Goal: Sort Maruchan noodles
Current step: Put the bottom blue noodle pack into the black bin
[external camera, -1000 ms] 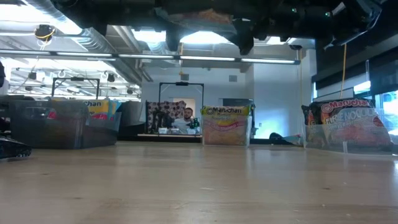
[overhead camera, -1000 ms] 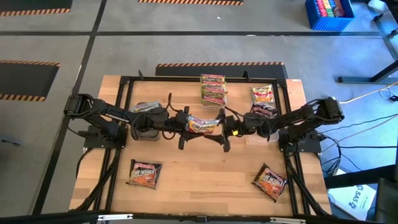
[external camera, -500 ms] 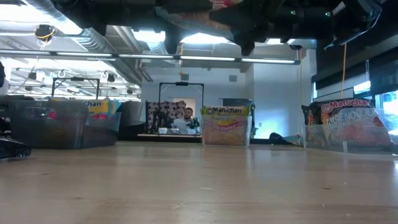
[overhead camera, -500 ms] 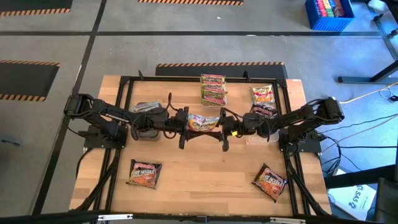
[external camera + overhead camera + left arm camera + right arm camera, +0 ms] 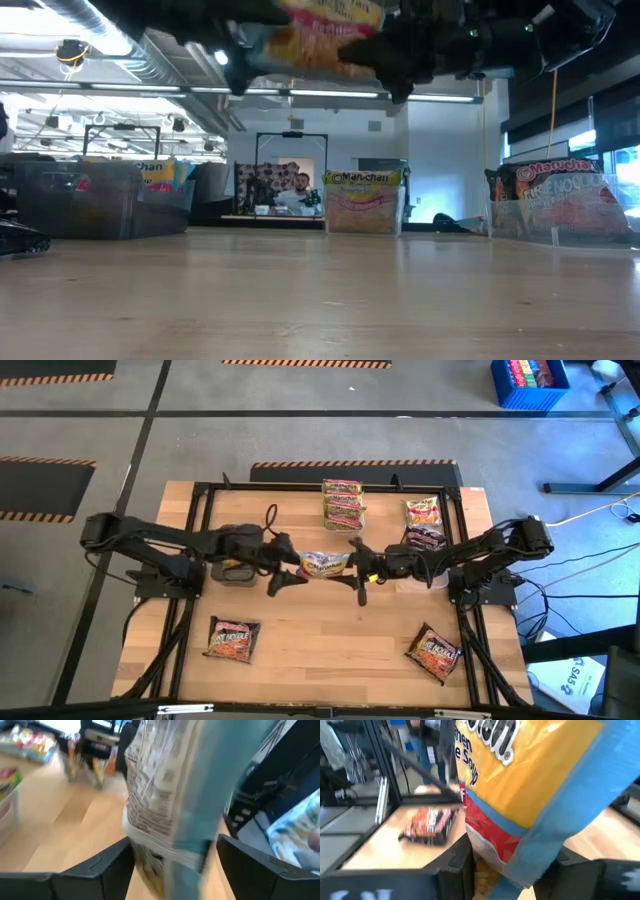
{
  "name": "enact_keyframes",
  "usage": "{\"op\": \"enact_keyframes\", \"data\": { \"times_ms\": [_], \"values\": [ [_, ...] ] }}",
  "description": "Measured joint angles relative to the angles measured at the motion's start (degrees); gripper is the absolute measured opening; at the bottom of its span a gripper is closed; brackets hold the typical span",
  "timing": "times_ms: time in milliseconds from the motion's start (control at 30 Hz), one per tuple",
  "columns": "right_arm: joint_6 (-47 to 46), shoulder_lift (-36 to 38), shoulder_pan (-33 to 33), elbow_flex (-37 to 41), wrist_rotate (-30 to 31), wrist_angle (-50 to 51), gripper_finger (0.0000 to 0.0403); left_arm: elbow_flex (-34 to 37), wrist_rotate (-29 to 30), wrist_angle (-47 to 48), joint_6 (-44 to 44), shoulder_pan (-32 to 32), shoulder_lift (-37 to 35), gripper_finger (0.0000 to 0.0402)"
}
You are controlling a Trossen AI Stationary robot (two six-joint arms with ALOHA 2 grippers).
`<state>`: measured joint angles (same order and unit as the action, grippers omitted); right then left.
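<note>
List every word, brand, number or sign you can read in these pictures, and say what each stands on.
"Maruchan": top band of the yellow-green plastic packet upright at the table's far edge, low view.
"Maruchan": red arc on the dark packet at the right, low view; the big words below end in "NOODLE".
"Soup": yellow, red and blue packet held in the right gripper.
"SAS": white sheet on the floor.
Other packets' print is too small.
</note>
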<state>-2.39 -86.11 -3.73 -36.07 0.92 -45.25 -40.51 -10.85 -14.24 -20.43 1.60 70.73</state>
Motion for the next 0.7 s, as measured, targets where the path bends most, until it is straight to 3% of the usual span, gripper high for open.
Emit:
{"op": "enact_keyframes", "data": {
  "times_ms": [100, 300, 700],
  "values": [
    [0.0, -0.26, 0.0, 0.0, 0.01, 3.61, 0.0119, 0.04, -0.35, 6.45, 1.2, 1.02, -4.92, 0.0268],
    [-0.07, -4.17, 0.0, -0.23, 0.01, 5.46, 0.0123, -2.47, 0.2, 9.1, 6.14, 2.79, -10.27, 0.0266],
    [1.4, -9.68, 0.0, -4.82, -1.15, 7.11, 0.0123, -18.66, -0.72, 30.13, 10.65, 4.13, 2.28, 0.0266]
  ]
}}
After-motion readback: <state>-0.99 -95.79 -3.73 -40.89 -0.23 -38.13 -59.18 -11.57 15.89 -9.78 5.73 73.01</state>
